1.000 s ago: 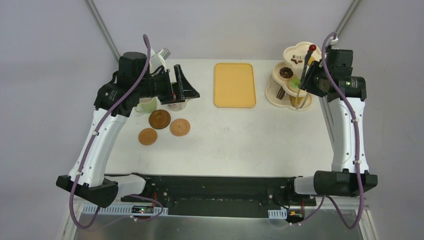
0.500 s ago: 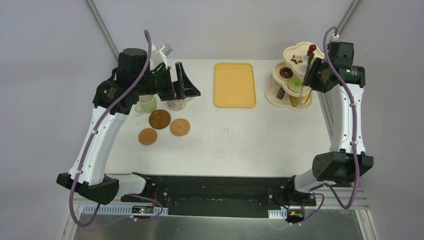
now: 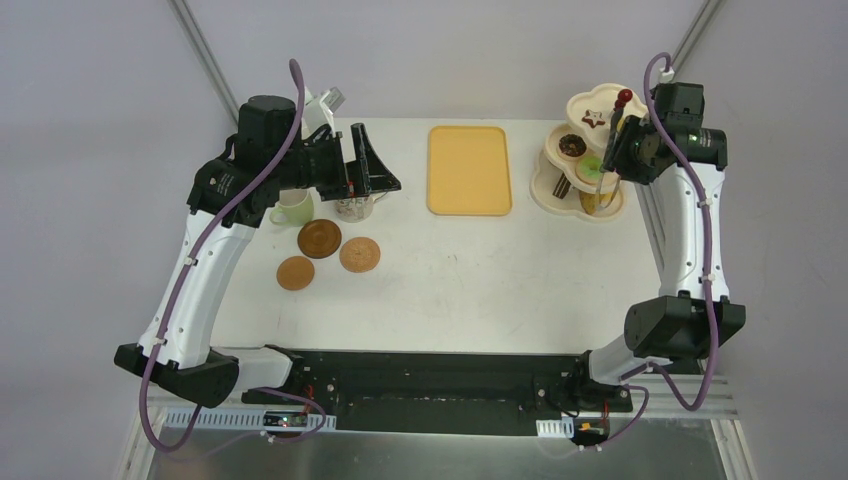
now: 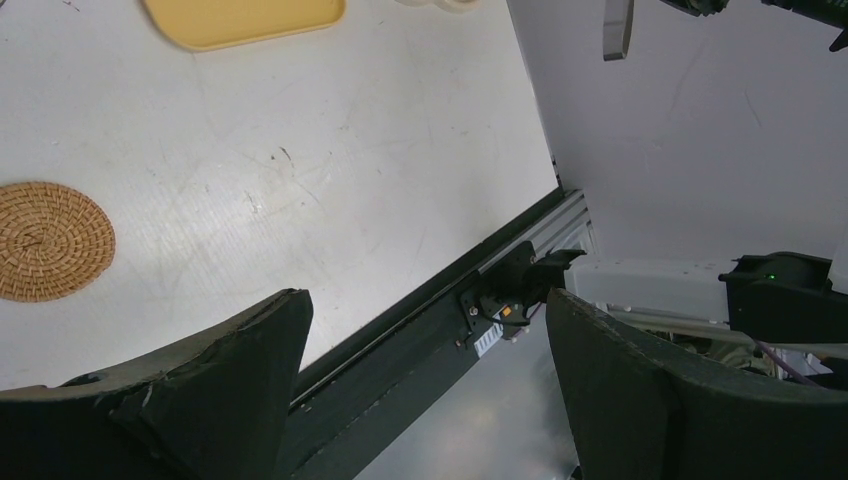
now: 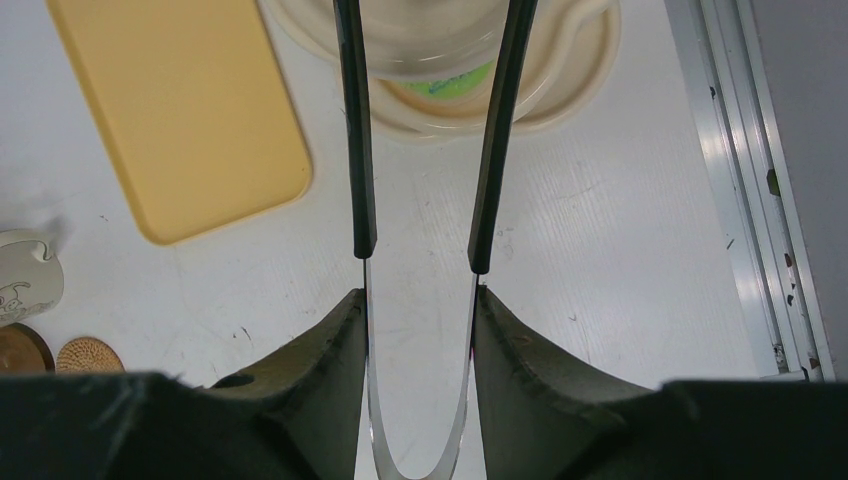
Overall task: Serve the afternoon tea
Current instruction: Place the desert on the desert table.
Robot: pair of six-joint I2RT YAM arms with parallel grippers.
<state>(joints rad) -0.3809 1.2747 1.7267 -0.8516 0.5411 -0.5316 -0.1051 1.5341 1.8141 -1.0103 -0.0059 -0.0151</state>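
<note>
**While tongs [image 5: 355,150] hovered by the far-right stand [image 3: 537,197], pastries [image 3: 560,187] filled every tier**

Star [image 3: 594,118] on top, donut [image 3: 572,145] and a green one [image 5: 450,85] mid-tier, more below. Right gripper [image 5: 418,300] was clamped on the tongs. Left gripper [image 4: 425,305] gaped wide by a mug [image 3: 352,207], near three coasters [image 3: 319,238].

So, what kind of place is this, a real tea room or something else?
Most likely a robotics test bench, not a tea room: two robot arms are mounted at the edge of a white table, plain grey panels surround it, and the three-tier stand holds toy pastries.
</note>
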